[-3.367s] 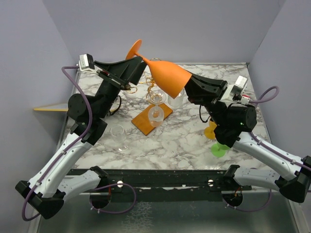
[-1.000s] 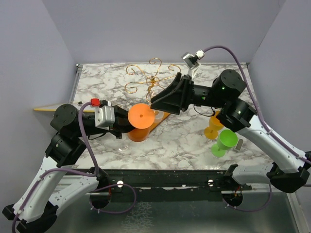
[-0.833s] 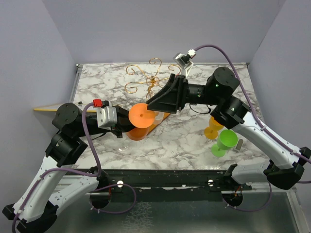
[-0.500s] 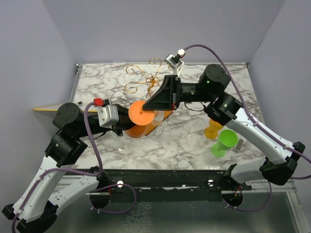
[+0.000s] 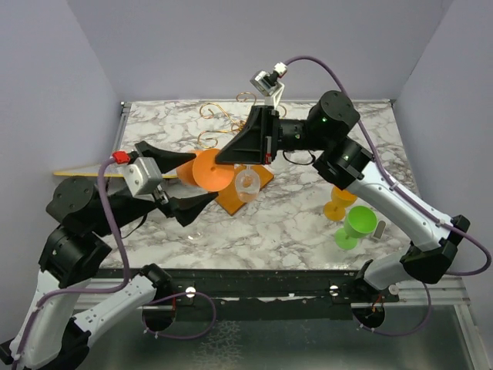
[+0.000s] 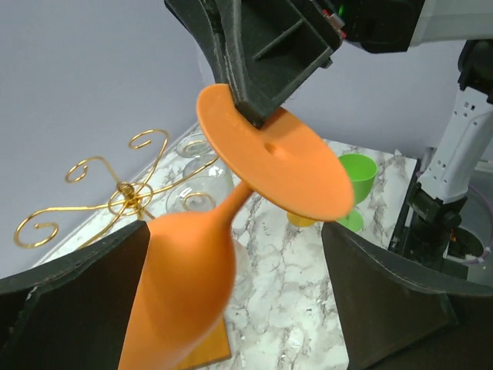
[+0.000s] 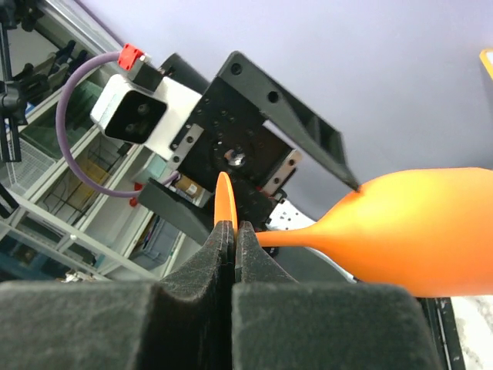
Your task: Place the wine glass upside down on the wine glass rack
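Observation:
The orange wine glass (image 5: pixel 206 171) hangs in the air in front of the rack, its round foot towards the right arm. My right gripper (image 5: pixel 225 160) is shut on the rim of the foot (image 7: pixel 223 196); the bowl (image 7: pixel 416 231) points away from it. My left gripper (image 5: pixel 202 179) is open, its fingers spread wide either side of the bowl (image 6: pixel 181 293), which lies close to the left finger (image 6: pixel 77 308). The wine glass rack's gold wire scrolls (image 5: pixel 219 114) rise behind the arms, also in the left wrist view (image 6: pixel 123 196), over its orange-brown base (image 5: pixel 229 199).
Clear glasses (image 5: pixel 246 183) hang upside down on the rack. A green glass (image 5: pixel 358 223) and a small orange-yellow glass (image 5: pixel 337 206) stand on the marble table (image 5: pixel 293 223) at the right. Walls close the table at back and sides.
The right gripper has moved left and closed on the foot's rim. The left gripper, which held the bowl, has opened wide and drawn back to the left.

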Tool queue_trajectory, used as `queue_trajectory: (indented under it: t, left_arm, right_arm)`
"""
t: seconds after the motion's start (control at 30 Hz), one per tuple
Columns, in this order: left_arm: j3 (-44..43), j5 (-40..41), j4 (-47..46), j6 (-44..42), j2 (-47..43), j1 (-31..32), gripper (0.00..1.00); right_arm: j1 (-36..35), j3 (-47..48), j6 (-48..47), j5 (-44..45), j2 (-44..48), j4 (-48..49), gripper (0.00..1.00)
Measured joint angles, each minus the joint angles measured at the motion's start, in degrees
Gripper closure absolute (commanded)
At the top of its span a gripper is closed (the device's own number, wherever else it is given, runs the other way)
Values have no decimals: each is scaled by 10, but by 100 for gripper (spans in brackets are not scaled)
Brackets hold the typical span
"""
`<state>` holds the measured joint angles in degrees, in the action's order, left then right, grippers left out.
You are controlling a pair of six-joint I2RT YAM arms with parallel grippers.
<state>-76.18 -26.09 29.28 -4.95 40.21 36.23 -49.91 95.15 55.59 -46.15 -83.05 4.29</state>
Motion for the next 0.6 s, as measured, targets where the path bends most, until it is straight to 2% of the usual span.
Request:
queue_trajectory:
  t: [0.27, 0.33, 0.47, 0.6]
  left_arm:
    - [-52, 79, 41, 77, -45, 0, 6]
    - [-63, 101, 40, 103, -46, 0, 13]
    - [-67, 149, 38, 148, -44, 0, 38]
    - [-66, 213, 27, 199, -36, 0, 51]
  right_arm:
    - [0, 35, -8, 2, -63, 51, 99]
    - [0, 48, -22, 6, -78, 56, 99]
    - [0, 69, -51, 14, -99, 66, 99]
    - [0, 80, -59, 10, -113, 98, 99]
